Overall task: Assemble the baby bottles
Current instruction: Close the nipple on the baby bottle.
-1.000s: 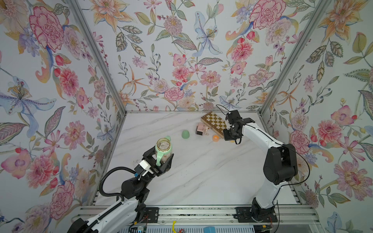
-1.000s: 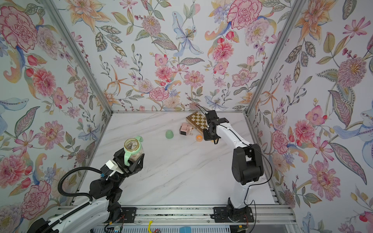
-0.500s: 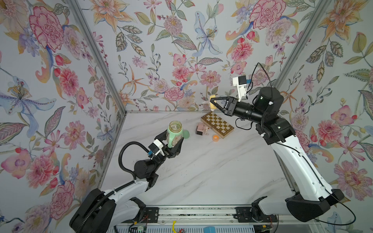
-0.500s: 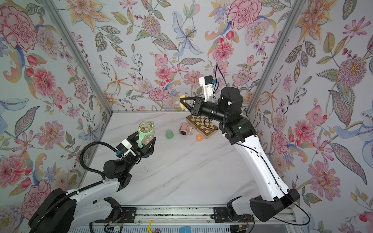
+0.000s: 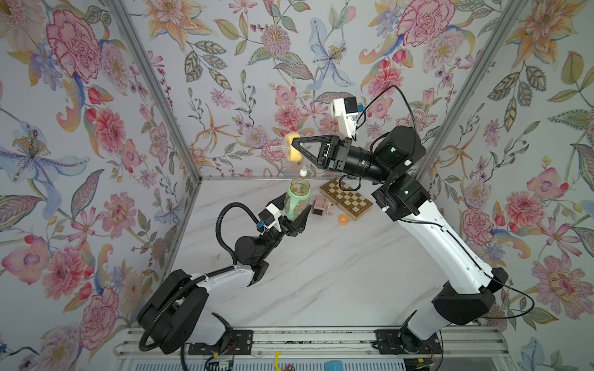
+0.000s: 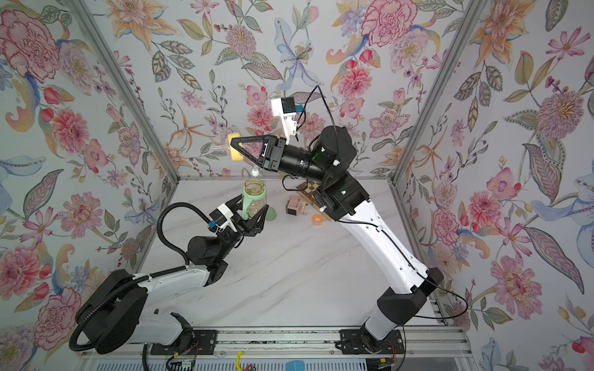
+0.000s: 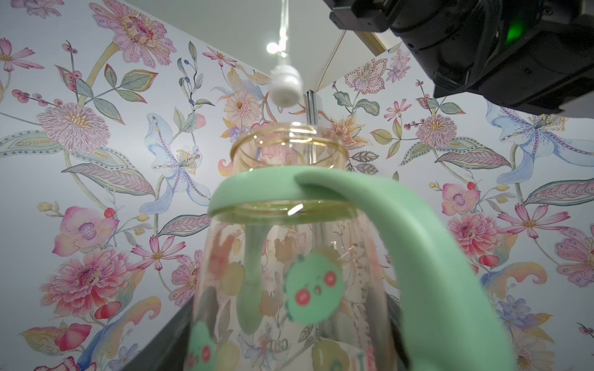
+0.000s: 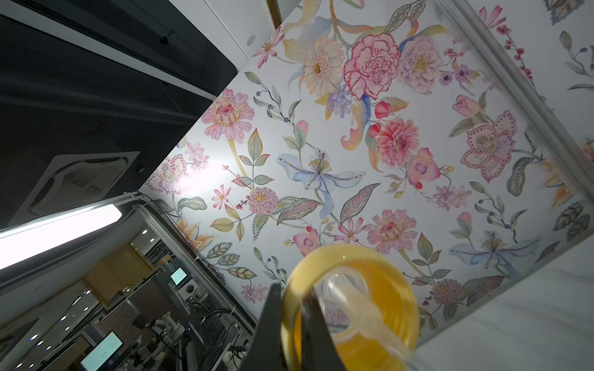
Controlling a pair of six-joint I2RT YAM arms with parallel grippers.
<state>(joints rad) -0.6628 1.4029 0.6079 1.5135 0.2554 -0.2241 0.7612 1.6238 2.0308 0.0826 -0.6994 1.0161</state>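
Yellow is the colour of the ring (image 5: 295, 154). The right gripper (image 5: 294, 141) has it pinched by the edge, jaws shut tight on it, high up near the back wall. The ring is tipped on its side. A clear straw with a white tip (image 5: 302, 172) hangs down from it, just above the bottle (image 5: 299, 202) but not in it. The left gripper (image 5: 291, 214) has its jaws closed round the low part of the bottle and holds it nearly straight, with its open mouth on top. The green collar (image 7: 257, 189) with its handles already sits on the neck. So the step now looks like putting the ring on. Next, I think the ring must turn flat and the straw must go down into the mouth. Then the ring must come down and be twisted on. The green cap (image 6: 271, 213) waits on the table (image 5: 321, 273) for later.
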